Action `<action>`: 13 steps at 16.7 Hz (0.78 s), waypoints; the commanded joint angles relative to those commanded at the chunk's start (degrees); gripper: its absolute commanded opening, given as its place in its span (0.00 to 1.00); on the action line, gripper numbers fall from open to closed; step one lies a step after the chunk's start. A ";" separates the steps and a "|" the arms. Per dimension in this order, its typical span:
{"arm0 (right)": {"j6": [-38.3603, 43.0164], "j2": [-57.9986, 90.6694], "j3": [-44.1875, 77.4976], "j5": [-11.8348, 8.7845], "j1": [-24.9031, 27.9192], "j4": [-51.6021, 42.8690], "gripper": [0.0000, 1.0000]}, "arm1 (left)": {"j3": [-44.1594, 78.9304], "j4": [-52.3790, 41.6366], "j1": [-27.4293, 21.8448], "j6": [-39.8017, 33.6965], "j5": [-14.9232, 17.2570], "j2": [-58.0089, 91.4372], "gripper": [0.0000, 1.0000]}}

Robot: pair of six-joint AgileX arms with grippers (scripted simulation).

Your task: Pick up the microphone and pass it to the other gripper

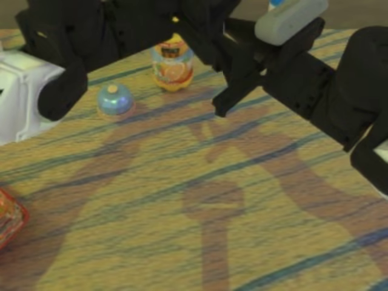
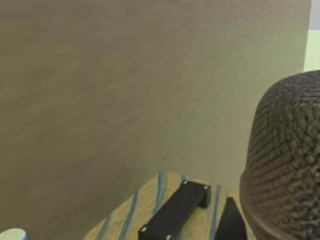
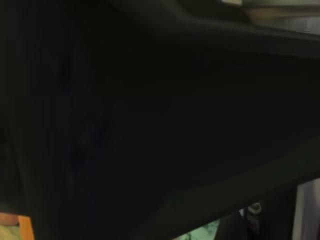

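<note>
The microphone's rounded mesh head (image 2: 285,160) fills one side of the left wrist view, held in the air in front of a plain wall. It sits right beside my left gripper (image 2: 231,222). Its black handle is not visible. In the top view the microphone is hidden among the black arms, which meet above the table's far middle. There my left gripper (image 1: 203,33) reaches in from the left. My right gripper (image 1: 233,91) comes from the right, one pointed black tip aimed down-left. The right wrist view is dark.
An orange juice bottle (image 1: 174,63) and a small blue dome bell (image 1: 114,99) stand at the far left of centre. A grey-white part of my right arm is at the far right, my left arm's white casing (image 1: 18,91) on the left edge, and a red item (image 1: 9,218) at the near left.
</note>
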 joint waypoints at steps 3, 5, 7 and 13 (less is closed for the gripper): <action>0.00 0.00 0.00 0.00 0.00 0.00 0.00 | 0.00 0.00 0.00 0.00 0.00 0.00 0.00; 0.00 0.00 0.00 0.00 0.00 0.00 0.00 | 0.00 0.00 0.00 0.00 0.00 0.00 0.00; 0.00 0.00 0.00 0.00 0.00 0.00 0.00 | 0.00 0.00 0.00 0.00 0.00 0.00 0.00; 0.00 0.00 0.00 0.00 0.00 0.00 0.23 | 0.00 0.00 0.00 0.00 0.00 0.00 0.00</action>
